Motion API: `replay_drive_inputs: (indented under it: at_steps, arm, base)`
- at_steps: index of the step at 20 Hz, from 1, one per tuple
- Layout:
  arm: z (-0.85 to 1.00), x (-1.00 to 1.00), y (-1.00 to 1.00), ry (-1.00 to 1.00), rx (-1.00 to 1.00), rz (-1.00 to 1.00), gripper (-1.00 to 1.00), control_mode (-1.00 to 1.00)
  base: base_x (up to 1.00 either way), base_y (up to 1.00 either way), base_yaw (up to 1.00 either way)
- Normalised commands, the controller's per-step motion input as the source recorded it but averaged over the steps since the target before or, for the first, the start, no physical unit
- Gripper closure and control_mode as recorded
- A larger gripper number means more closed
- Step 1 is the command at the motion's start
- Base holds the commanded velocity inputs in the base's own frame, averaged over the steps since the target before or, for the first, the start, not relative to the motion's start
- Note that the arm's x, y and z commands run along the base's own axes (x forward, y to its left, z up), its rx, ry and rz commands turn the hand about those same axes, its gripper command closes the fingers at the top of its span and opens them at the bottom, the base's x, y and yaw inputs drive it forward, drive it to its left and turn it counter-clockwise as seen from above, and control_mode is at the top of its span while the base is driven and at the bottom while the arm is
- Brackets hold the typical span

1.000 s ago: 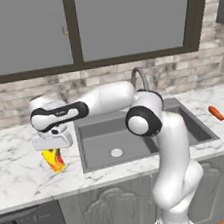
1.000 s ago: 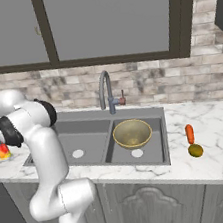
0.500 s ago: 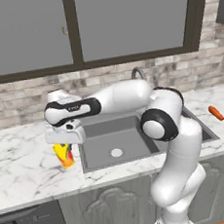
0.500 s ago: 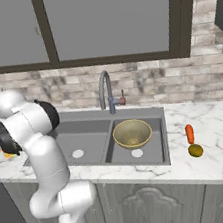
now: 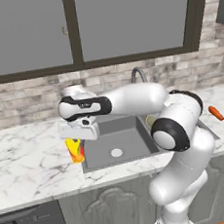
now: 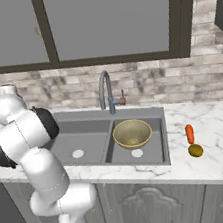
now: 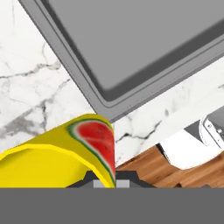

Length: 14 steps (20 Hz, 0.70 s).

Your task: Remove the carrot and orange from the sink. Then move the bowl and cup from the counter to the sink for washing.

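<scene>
My gripper (image 5: pixel 76 143) is shut on the rim of the yellow cup (image 5: pixel 75 151), which hangs just above the counter (image 5: pixel 30 157) at the left edge of the sink (image 5: pixel 123 127). In the hand view the cup (image 7: pixel 61 153) shows its red watermelon slice print, with the sink's left basin (image 7: pixel 144 43) beyond it. The tan bowl (image 6: pixel 132 133) rests in the right basin of the sink (image 6: pixel 154 111). The carrot (image 6: pixel 189 133) and the olive-yellow orange (image 6: pixel 195 150) lie side by side on the counter to the sink's right.
The arched faucet (image 6: pixel 104 89) stands behind the middle of the sink. A brick wall and dark window frames close off the back. The counter's front edge and wooden floor (image 7: pixel 144 164) show to the right of the cup in the hand view.
The arm has swung to the right with the cup, from over the left counter to the sink's left rim. Bowl, carrot and orange have not moved.
</scene>
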Motion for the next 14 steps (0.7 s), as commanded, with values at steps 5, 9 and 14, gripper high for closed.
replay_drive_inputs:
  at_steps: [5,9,14]
  arm:
    - [0.10,0.00,-0.43,0.00,0.03,0.00,1.00,-1.00]
    - [0.10,0.00,-0.42,0.00,0.02,0.00,1.00,-1.00]
    - [0.10,0.00,-0.42,0.00,0.01,0.00,1.00,-1.00]
  base:
    - [0.00,0.00,0.00]
    - [0.00,0.00,0.00]
    - [0.00,0.00,0.00]
